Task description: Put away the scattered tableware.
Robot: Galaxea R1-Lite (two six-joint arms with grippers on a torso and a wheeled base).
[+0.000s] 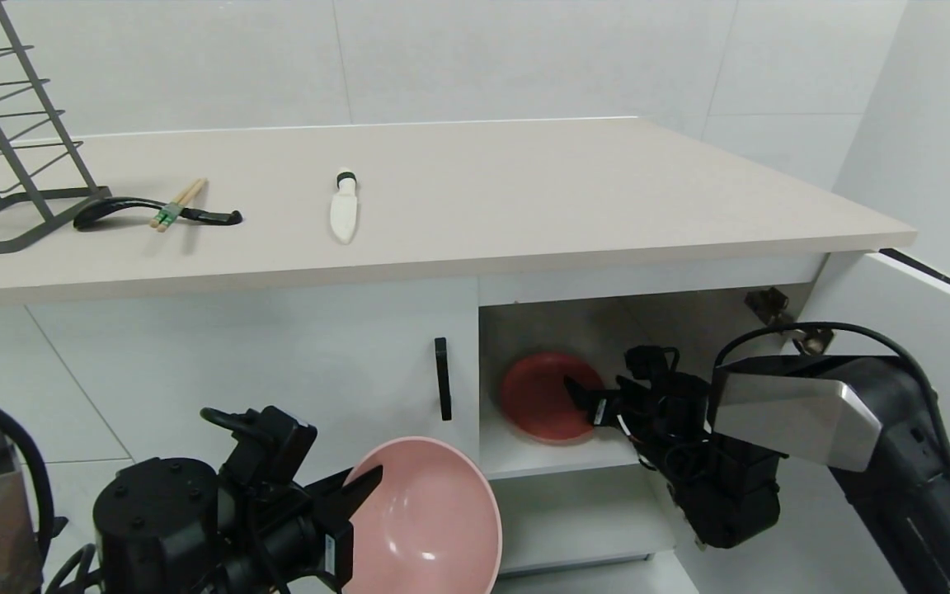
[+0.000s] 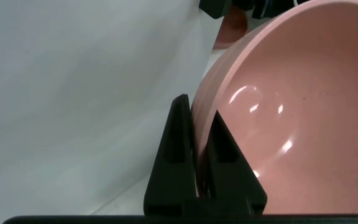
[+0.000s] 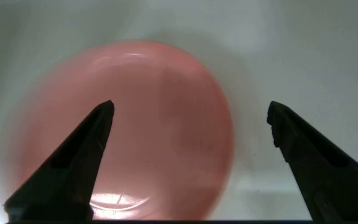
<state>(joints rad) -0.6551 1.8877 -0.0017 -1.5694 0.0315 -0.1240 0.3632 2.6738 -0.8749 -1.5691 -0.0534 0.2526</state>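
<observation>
**Left arm.** The left gripper (image 1: 362, 488) sits low, in front of the closed cabinet door (image 1: 236, 371). Its fingers (image 2: 182, 155) are pressed onto the rim of the pink bowl (image 1: 434, 520), one inside the rim and one outside. The bowl is tilted on edge, clear of any surface, and its opening faces the head camera.

**Right arm.** The right gripper (image 1: 582, 394) is inside the open cabinet compartment, above the shelf (image 1: 524, 454). Its fingers (image 3: 73, 168) are spread wide and hold nothing. The red plate (image 1: 537, 396) rests on this shelf, toward the back wall, directly in front of the fingertips. Contact between fingertips and plate cannot be determined.

**Countertop.** The counter (image 1: 524, 190) carries three loose items:
- A black spoon (image 1: 104, 211) lies at the left, just beside the foot of the wire rack (image 1: 5, 124).
- A pair of chopsticks (image 1: 178, 204) lies across the spoon's handle.
- A white knife (image 1: 344, 210) lies apart from these, nearer the middle.

**Door.** A black handle (image 1: 441, 378) is mounted upright at the closed door's edge, next to the open compartment.
</observation>
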